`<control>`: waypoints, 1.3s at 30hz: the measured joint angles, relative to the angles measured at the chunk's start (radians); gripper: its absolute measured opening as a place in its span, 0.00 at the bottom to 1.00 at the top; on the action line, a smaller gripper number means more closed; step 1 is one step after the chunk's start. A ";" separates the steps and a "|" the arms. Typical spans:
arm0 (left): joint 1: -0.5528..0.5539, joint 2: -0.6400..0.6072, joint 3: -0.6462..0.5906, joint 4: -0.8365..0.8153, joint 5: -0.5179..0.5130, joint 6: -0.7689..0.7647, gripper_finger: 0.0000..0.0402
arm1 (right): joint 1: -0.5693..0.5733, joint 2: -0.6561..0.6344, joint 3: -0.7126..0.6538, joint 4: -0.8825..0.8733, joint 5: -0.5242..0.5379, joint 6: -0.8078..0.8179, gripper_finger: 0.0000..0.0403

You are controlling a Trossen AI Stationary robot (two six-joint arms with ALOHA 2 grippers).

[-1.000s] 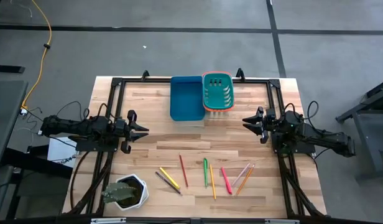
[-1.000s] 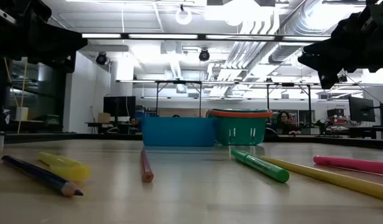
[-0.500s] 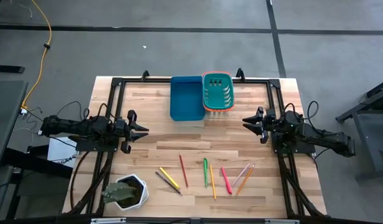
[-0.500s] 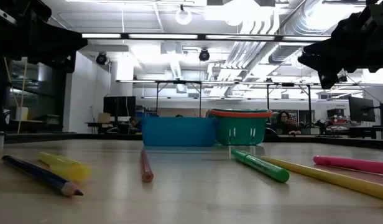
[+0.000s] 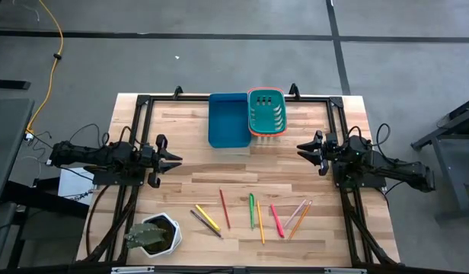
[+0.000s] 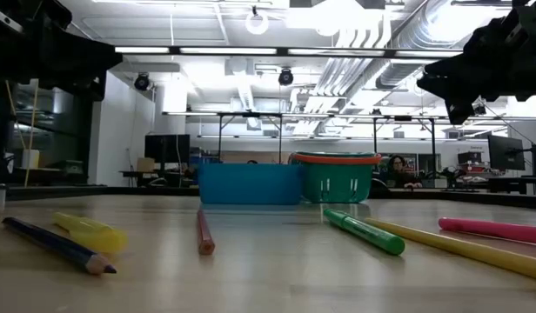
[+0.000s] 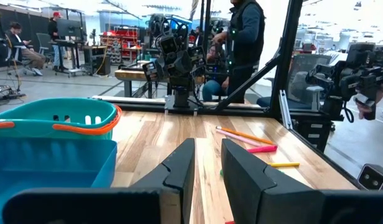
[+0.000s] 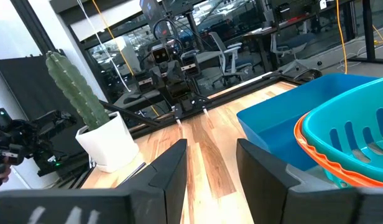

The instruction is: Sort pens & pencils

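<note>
1. high view: a wooden desk (image 5: 181, 129) carries a blue bin (image 5: 228, 119) and a teal basket with an orange rim (image 5: 266, 111), set touching side by side at the far edge, the basket on the right.
2. high view: the pens & pencils (image 5: 253, 213) lie loose in a row on the bare wood near the front edge, well apart from both containers; none is in a container or in an end effector.
3. high view: from left to right the row holds a dark pencil (image 5: 205, 223) beside a yellow marker (image 5: 207, 218), a red pencil (image 5: 224, 208), a green marker (image 5: 251, 210), a yellow pencil (image 5: 260, 222), a pink marker (image 5: 276, 220), and a pale pink (image 5: 295, 214) and an orange pencil (image 5: 300, 219) close together.
4. high view: the left end effector (image 5: 173, 160) hovers over the left side of the desk, fingers apart and holding nothing, pointing toward the middle.
5. high view: the right end effector (image 5: 304, 149) hovers over the right side, fingers apart and holding nothing, facing the left arm.
6. high view: a white pot with a cactus (image 5: 154, 234) stands at the front left corner.
7. low view: the green marker (image 6: 365, 232) and red pencil (image 6: 204, 233) lie flat in front of the two containers.
8. left wrist view: a person (image 7: 244, 37) stands beyond the far side of the desk.
</note>
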 joint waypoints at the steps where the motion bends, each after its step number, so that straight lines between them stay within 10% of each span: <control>1: 0.000 0.000 0.000 0.006 0.000 0.000 0.17 | 0.000 0.000 0.000 0.000 0.000 0.000 0.32; 12: 0.000 0.000 0.000 0.167 -0.090 0.000 0.17 | 0.000 0.000 0.000 0.187 0.284 0.515 0.32; 21: 0.001 0.000 0.000 0.477 -0.221 0.000 0.17 | 0.000 0.000 0.000 0.413 0.354 0.552 0.32; 39: 0.000 0.000 0.000 0.687 -0.158 -0.123 0.17 | 0.000 0.001 0.026 0.554 0.376 0.422 0.32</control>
